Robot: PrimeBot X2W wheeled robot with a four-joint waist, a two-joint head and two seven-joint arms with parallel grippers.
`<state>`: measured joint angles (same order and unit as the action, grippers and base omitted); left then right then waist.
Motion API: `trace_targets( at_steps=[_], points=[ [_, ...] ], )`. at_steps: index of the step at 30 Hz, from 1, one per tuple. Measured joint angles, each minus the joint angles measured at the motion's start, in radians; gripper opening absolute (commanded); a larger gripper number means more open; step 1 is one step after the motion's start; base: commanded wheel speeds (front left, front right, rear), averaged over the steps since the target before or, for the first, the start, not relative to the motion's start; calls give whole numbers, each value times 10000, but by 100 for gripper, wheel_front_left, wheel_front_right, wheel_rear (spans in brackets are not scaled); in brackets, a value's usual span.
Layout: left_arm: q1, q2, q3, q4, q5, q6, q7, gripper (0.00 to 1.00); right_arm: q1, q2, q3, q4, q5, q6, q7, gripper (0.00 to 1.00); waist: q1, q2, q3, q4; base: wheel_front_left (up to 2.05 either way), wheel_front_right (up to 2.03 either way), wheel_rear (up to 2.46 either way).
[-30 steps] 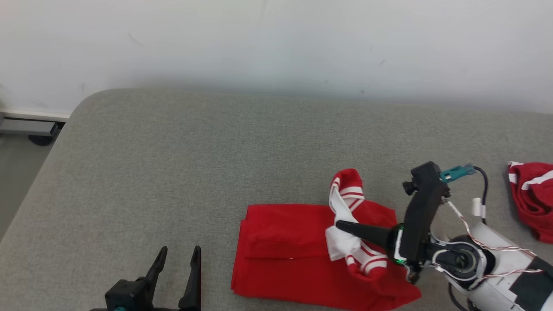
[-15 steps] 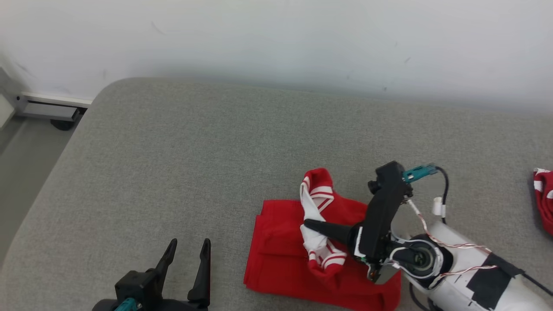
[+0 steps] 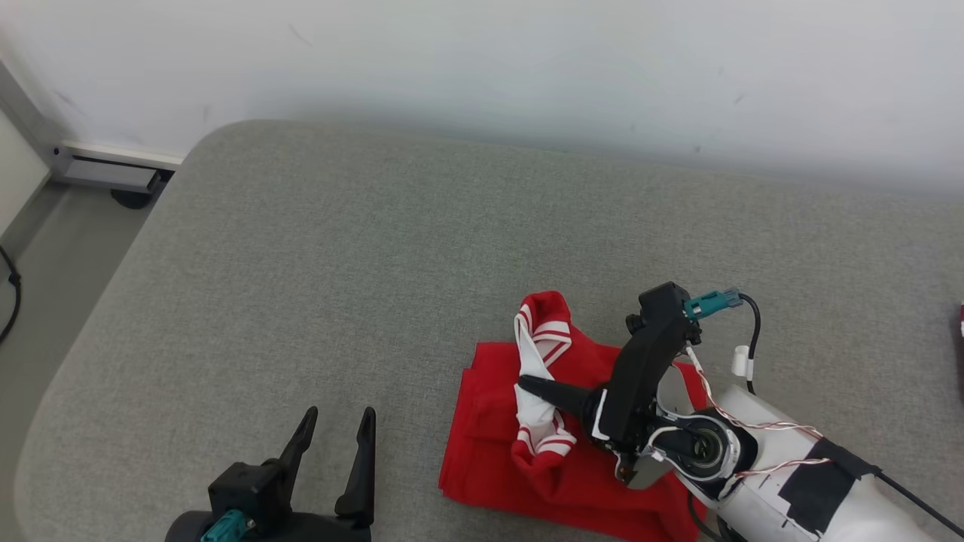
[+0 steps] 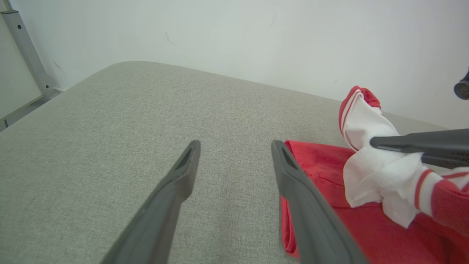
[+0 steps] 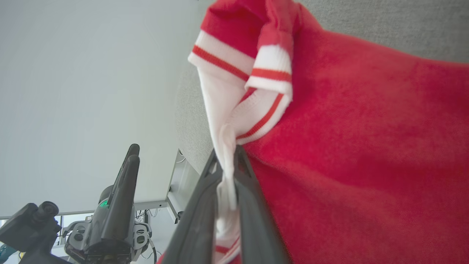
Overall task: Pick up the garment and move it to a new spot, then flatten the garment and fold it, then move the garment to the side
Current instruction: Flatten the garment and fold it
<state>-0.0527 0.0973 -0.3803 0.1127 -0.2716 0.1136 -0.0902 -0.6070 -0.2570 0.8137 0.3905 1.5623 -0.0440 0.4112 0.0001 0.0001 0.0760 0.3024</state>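
Your right gripper [image 3: 525, 384] has its fingers clamped together on a white, red-striped band of the garment [image 3: 497, 444]. In the right wrist view the white cloth runs down the narrow slot between the fingers and bunches just past the tips. The striped band rises in a loop beyond the fingertips. The red body of the garment lies flat on the grey padded surface [image 3: 339, 263] beneath the fingers, doubled over along one edge.

Your left gripper [image 3: 337, 418] holds nothing; its fingers stand wide apart over bare surface. The red edge of the garment lies near its right-hand finger, and the head view shows a gap between them. The two grippers are well apart.
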Motion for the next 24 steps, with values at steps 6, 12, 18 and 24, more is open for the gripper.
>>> trace_targets(
  at_steps=[6, 12, 18, 24],
  points=[
    [-32, -17, -4, 113, -13, 0, -73, 100, -382, 251, 94, 474, -173, 33, -128, 7, 0, 0, 69, 143, 0, 0, 0],
    [13, -12, 98, 174, -17, 4, -163, 100, -395, 253, 113, 658, -267, 142, -219, 100, 0, 0, 82, 149, 0, 0, 0],
    [42, -27, 98, 219, -17, 4, -176, 100, -366, -443, -119, 495, -562, 380, -654, 100, 0, 0, 83, 47, 0, 0, 0],
    [96, 42, 297, 140, -15, 6, -293, 100, -170, -1367, 4, -17, -1438, 412, -1122, 100, -2, 0, 50, -225, 0, 0, 0]
  ],
)
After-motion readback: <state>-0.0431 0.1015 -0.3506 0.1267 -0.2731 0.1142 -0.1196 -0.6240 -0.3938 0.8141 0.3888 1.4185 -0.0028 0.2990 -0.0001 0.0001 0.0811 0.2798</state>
